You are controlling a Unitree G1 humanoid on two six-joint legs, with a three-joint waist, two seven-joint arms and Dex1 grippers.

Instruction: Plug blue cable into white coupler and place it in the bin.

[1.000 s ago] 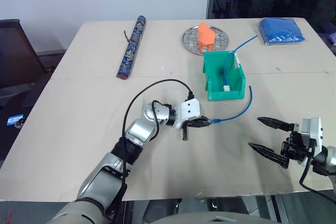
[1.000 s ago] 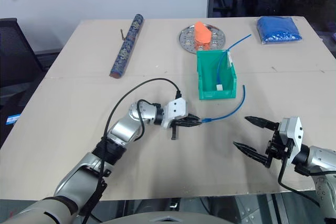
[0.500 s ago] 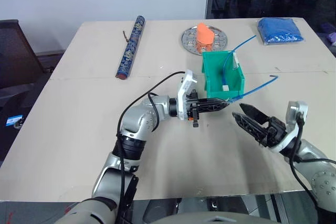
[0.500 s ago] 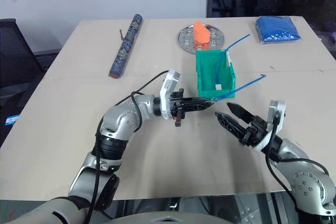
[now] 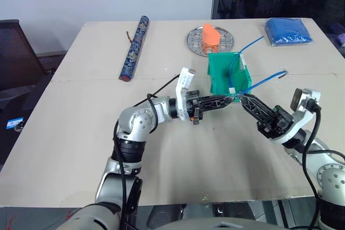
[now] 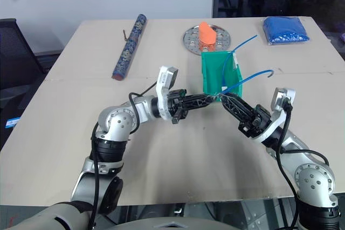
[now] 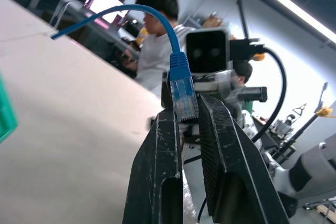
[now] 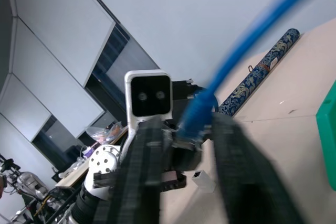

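Observation:
My left gripper (image 5: 232,98) is raised above the table in front of the green bin (image 5: 215,76) and points right. It is shut on the plug (image 7: 182,90) of the blue cable (image 5: 261,83). The cable arcs up and right to a free end near the bin's right side. My right gripper (image 5: 242,99) points left, tip to tip with the left one. It is shut on the blue cable just behind the plug (image 8: 197,114). A small white coupler (image 8: 203,180) lies on the table below the left gripper.
Inside the bin lies a second blue cable (image 5: 235,65) with a white piece (image 5: 232,90) on its end. At the back are a patterned tube (image 5: 135,48), a round metal plate (image 5: 194,41) with an orange object (image 5: 210,35), and a blue cloth bundle (image 5: 289,30). A person (image 7: 157,40) sits in the background.
Both grippers rose from the table and came together in front of the bin. The left lifted the cable's plug end. The right gripper went from wide open to shut.

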